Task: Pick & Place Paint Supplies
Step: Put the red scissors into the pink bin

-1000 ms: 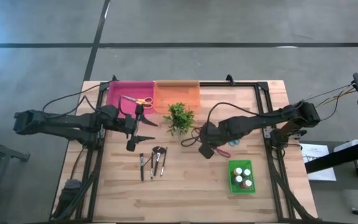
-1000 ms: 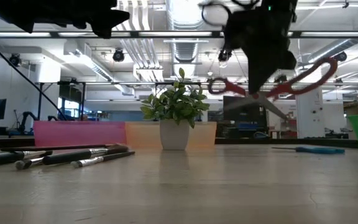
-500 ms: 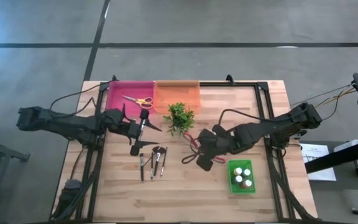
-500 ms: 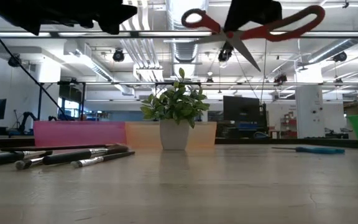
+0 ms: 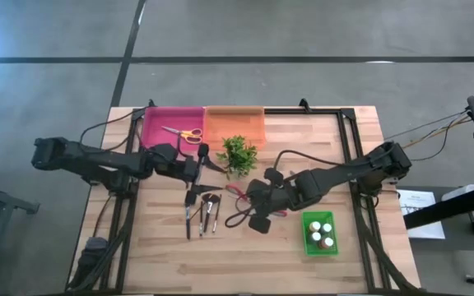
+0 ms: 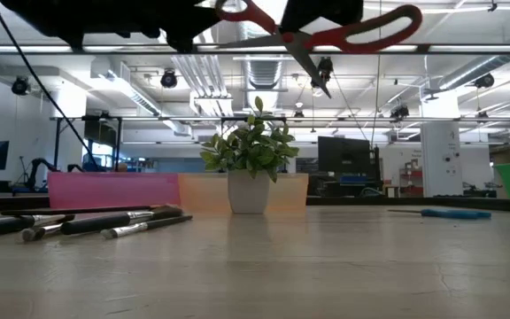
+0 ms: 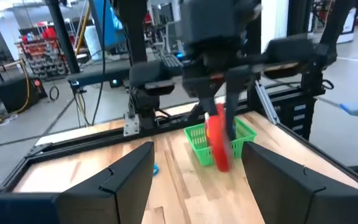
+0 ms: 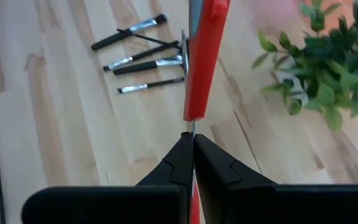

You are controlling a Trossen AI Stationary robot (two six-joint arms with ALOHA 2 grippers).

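Observation:
My right gripper [image 5: 250, 200] is shut on red-handled scissors [image 6: 326, 31] and holds them high above the table's middle, near the potted plant [image 5: 238, 154]. Several thin dark-handled brushes [image 5: 202, 212] lie flat on the wood, left of the scissors. Small capped paint bottles [image 5: 322, 233] stand in a green basket [image 5: 307, 243] at the near right. My left gripper [image 5: 207, 168] stands open and level, left of the plant, and points at the scissors [image 7: 219, 140]; nothing is between its fingers [image 7: 127, 175]. My right gripper pinches the scissors between its two shut fingers [image 8: 180, 158], at the near end of a red handle [image 8: 192, 109]. The fingers slant down from the table's right side and lie along that handle. The scissors hang clear of the table, spread open, blades pointing down [image 6: 315, 78].
A pink bin [image 5: 171, 120] holding yellow-handled scissors [image 5: 184, 133] and an orange bin [image 5: 234, 122] stand at the far edge. A blue item [image 6: 441, 213] lies on the table toward the right. Bare wood stretches along the near edge.
My right gripper has carried the red scissors up and toward the table's left, rolling so that they have turned about. My left gripper has moved toward the table's right, closer to the plant and the scissors, still open.

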